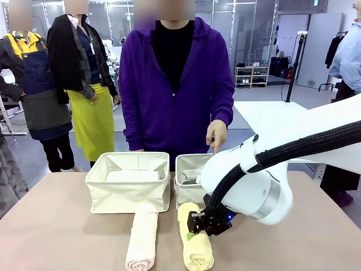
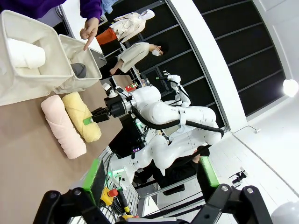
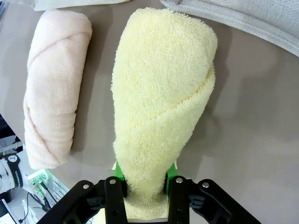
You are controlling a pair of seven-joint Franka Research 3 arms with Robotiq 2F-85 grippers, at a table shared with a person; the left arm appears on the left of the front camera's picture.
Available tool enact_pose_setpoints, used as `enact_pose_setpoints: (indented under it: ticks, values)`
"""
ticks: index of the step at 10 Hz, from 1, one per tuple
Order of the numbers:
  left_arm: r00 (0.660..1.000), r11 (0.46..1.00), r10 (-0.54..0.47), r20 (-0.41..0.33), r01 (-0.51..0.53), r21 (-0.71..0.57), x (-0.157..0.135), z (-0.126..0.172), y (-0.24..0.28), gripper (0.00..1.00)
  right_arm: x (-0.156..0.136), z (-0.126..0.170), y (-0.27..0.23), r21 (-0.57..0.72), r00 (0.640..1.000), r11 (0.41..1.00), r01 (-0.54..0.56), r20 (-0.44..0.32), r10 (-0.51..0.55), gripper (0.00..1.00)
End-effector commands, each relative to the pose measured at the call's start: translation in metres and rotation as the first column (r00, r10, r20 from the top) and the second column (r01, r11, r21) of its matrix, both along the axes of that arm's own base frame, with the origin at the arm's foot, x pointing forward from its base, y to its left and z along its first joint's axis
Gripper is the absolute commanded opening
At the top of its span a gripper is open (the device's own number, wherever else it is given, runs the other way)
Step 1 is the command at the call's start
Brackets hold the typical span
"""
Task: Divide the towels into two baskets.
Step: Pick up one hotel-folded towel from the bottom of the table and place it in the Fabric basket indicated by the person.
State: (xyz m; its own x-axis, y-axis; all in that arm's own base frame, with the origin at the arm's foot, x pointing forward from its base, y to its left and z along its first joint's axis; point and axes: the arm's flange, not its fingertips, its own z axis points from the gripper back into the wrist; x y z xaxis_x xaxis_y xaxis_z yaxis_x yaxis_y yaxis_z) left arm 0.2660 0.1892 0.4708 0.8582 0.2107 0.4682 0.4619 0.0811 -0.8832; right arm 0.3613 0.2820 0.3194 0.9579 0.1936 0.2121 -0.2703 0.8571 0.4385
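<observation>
- Right gripper (image 1: 210, 223): jaws drawn narrow and clamped on the middle of the yellow towel (image 1: 196, 248); in the right wrist view the green pads press both sides of the roll
- Yellow towel: lying lengthwise on the table (image 1: 67, 237), in front of the right basket (image 1: 186, 197), far end close to the basket's front wall
- Pink towel (image 1: 142, 237): flat on the table, just beside the yellow towel and parallel to it, not touching; its far end meets the front of the left basket (image 1: 127, 197)
- White towel (image 1: 132, 176): inside the left basket, lying crosswise
- Grey towel (image 2: 80, 71): inside the right basket, partly hidden
- Left gripper (image 2: 152, 175): jaws spread wide, nothing between them, raised above the table, well apart from the towels
- Person's hand (image 1: 216, 134): index finger pointing down over the right basket
</observation>
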Motion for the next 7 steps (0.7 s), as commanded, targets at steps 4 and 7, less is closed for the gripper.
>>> enact_pose_setpoints:
  ticks: [4, 7]
  values:
    - [1.000, 1.000, -0.001, 0.007, 0.001, -0.020, -0.002, 0.004, 0.002, 1.00, -0.001, -0.002, 0.001, -0.002, 1.000, 1.000, -0.002, -0.002, 0.002, 0.18]
    - [1.000, 1.000, -0.001, 0.007, 0.001, -0.020, -0.002, 0.004, 0.002, 1.00, -0.004, 0.041, -0.007, -0.059, 0.996, 0.995, -0.084, 0.022, 0.085, 0.36]
